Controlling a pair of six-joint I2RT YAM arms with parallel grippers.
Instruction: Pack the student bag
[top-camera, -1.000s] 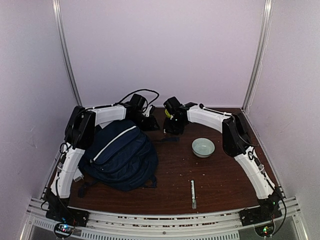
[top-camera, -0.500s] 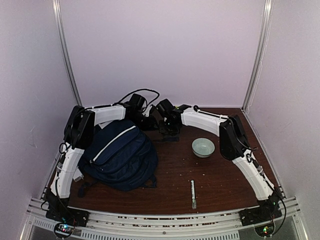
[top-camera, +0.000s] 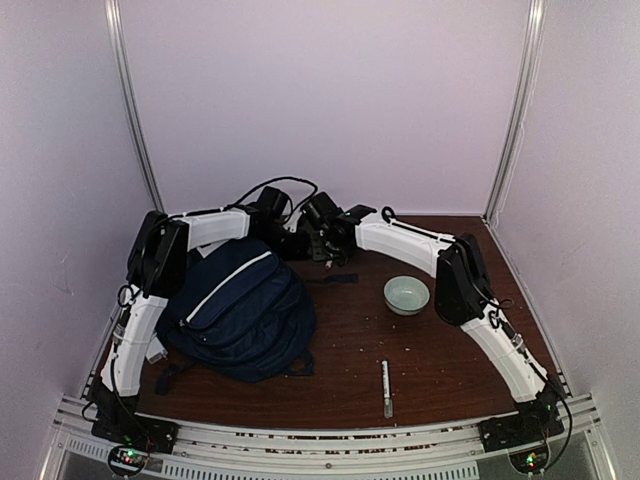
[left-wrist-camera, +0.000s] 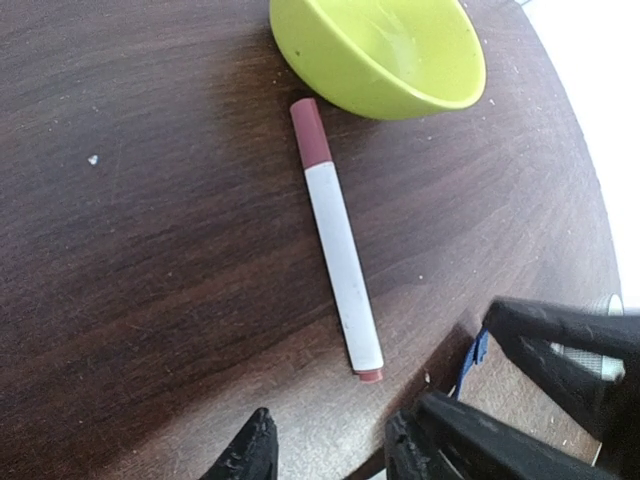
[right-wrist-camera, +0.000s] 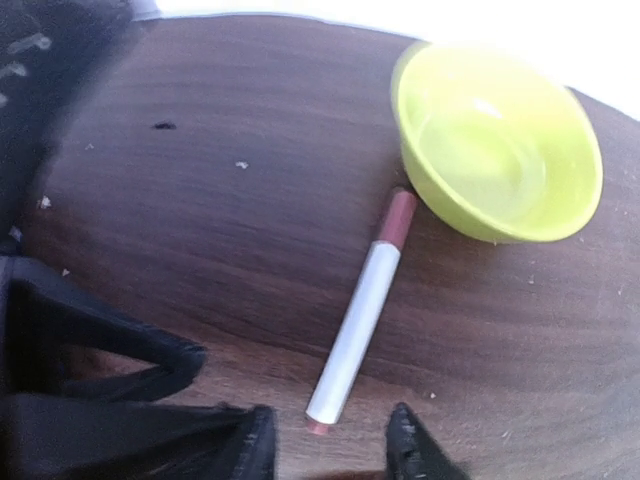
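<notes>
Looking through the left wrist camera, I see the left gripper (left-wrist-camera: 325, 452) with its fingers (left-wrist-camera: 250, 455) spread and nothing between them, low over the table (left-wrist-camera: 150, 250). Just beyond the tips lies a marker (left-wrist-camera: 338, 250) with a white body and a maroon cap, the capped end right up against a green bowl (left-wrist-camera: 385, 50). My right gripper (right-wrist-camera: 330, 445) is also spread wide and empty, and the marker's plain end sits just ahead of its gap. From above, both grippers meet at the far middle of the table, close together. The bag (top-camera: 240, 310) lies on the left side beside the left arm, its far end near the grippers. A pale bowl (top-camera: 407, 295) sits to the right, and a pen (top-camera: 386, 388) lies toward the near edge.
</notes>
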